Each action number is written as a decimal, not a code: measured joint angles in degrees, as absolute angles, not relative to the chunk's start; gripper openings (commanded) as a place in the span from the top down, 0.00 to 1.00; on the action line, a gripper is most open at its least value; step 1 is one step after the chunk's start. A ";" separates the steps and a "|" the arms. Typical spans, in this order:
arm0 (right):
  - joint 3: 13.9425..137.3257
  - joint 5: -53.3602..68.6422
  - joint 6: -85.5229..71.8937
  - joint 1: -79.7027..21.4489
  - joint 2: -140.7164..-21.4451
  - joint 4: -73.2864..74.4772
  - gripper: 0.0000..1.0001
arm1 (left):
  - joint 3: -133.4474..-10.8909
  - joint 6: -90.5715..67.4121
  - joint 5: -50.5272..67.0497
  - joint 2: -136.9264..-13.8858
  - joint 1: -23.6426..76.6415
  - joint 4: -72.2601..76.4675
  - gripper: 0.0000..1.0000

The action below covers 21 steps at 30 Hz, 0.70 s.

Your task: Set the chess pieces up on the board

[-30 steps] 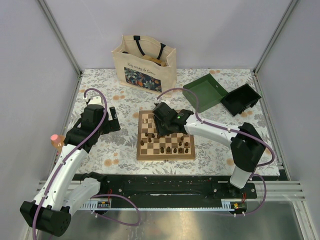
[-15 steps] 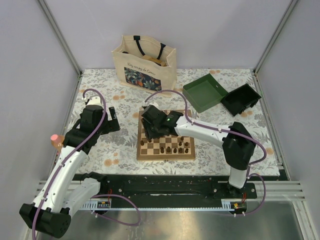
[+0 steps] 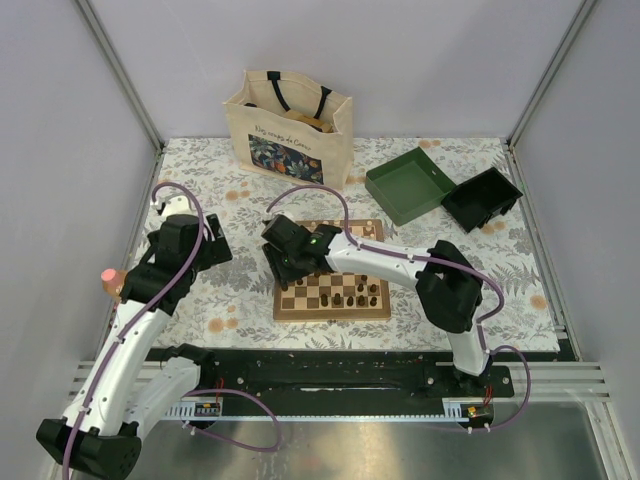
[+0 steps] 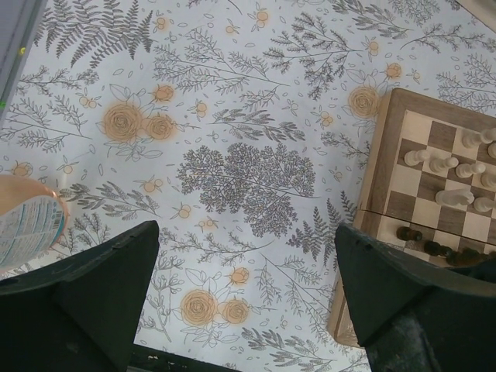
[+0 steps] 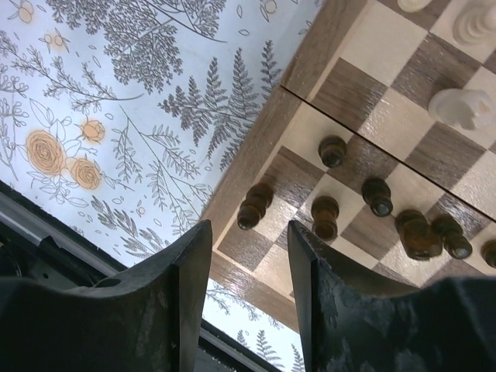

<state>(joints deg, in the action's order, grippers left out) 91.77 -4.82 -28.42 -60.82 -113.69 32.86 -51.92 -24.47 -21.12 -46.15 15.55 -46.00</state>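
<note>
Where the board lies: the square wooden board (image 3: 330, 314) sits flat near the middle of the flower-patterned tabletop (image 3: 235, 300), just ahead of the two arm bases.
Chess pieces: the chess pieces (image 3: 352, 296) stand scattered on the checkered squares. They are dark brown along the near rows and pale cream toward the far left part.
Close view of the pieces: the right wrist camera shows several dark ones upright on squares near a corner. One dark piece (image 5: 254, 205) stands upright close to the board's edge. A pale piece (image 5: 461, 108) stands farther in.
Right claw: the right claw (image 5: 246, 291) hangs over the left side of the board. Its two black fingers (image 5: 182, 298) are parted with nothing between them. The dark piece close to the edge stands just beyond the fingertips, in line with the gap.
Left claw: the left claw (image 4: 244, 310) is spread wide and empty. It hangs above bare tabletop to the left of the board.
Bottle: a pale bottle (image 3: 110, 278) with a pink cap stands at the tabletop's left edge, beside the left arm.
Far side: a cream tote bag (image 3: 290, 125) stands upright at the back. An open green box (image 3: 408, 185) and a black box (image 3: 482, 197) sit side by side at the far right.
</note>
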 measured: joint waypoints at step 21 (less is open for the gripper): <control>97.14 -5.04 -27.20 -61.93 -118.65 36.45 0.55 | -51.92 -25.10 -22.31 -45.17 15.55 -46.70 0.01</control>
